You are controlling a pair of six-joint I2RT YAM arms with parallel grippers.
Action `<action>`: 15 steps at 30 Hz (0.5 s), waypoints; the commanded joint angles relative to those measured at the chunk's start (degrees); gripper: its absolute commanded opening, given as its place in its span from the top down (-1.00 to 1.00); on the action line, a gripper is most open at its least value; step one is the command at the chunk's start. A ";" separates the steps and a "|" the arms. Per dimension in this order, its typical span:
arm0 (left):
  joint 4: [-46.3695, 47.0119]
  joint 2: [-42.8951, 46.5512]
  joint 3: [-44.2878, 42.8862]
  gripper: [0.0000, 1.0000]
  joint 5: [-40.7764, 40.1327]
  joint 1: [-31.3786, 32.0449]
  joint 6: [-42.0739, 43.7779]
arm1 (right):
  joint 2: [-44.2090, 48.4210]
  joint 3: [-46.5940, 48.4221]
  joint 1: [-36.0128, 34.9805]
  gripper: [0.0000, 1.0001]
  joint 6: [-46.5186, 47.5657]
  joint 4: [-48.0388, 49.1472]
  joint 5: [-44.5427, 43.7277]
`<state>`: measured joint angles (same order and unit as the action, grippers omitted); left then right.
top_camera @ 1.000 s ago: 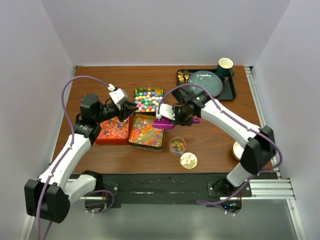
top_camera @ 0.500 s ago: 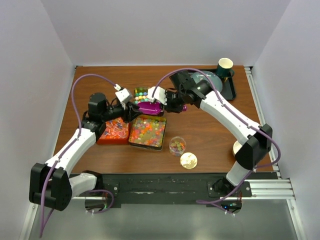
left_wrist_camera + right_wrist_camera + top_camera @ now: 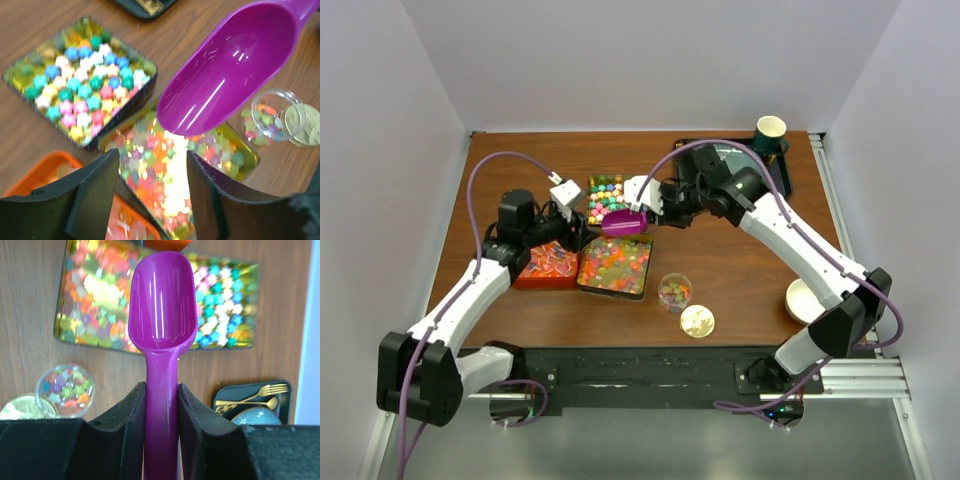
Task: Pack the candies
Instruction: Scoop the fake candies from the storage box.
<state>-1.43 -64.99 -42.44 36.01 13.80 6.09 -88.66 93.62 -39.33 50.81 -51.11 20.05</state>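
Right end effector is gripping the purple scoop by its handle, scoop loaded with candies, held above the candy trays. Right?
Not quite. The right end effector does grip the purple scoop by its handle above the trays of candies, but the scoop is empty, not loaded. The right wrist view shows its bowl bare.

A black tray (image 3: 782,178) holds a teal plate (image 3: 735,157) and a green cup (image 3: 770,130).

Brown wood table (image 3: 740,260). Left of centre, three trays of candies (image 3: 82,85) sit clustered: star tin (image 3: 618,178) farthest, mixed tin (image 3: 612,294) and orange tray (image 3: 542,284) side by side nearer. Clear jar (image 3: 674,292) and gold lid (image 3: 697,321) toward near edge. Black tray (image 3: 781,182) in far-right corner. Pale bowl (image 3: 798,300) by right edge.
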 commanded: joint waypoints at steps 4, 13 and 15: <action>-20.42 12.51 1.47 -0.39 -4.37 -0.09 18.32 | -5.10 2.24 -0.31 1.00 13.87 -8.19 -6.95; -34.52 15.95 4.54 -0.40 3.53 -0.36 42.95 | -17.68 17.71 -2.41 1.00 20.91 -17.96 -18.02; -32.94 15.68 5.78 -0.35 5.03 -0.44 42.52 | -20.05 19.48 -3.91 1.00 21.52 -18.93 -19.96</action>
<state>-31.16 -49.04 -39.31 35.75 13.65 41.10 -107.18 107.18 -40.58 68.29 -65.08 6.44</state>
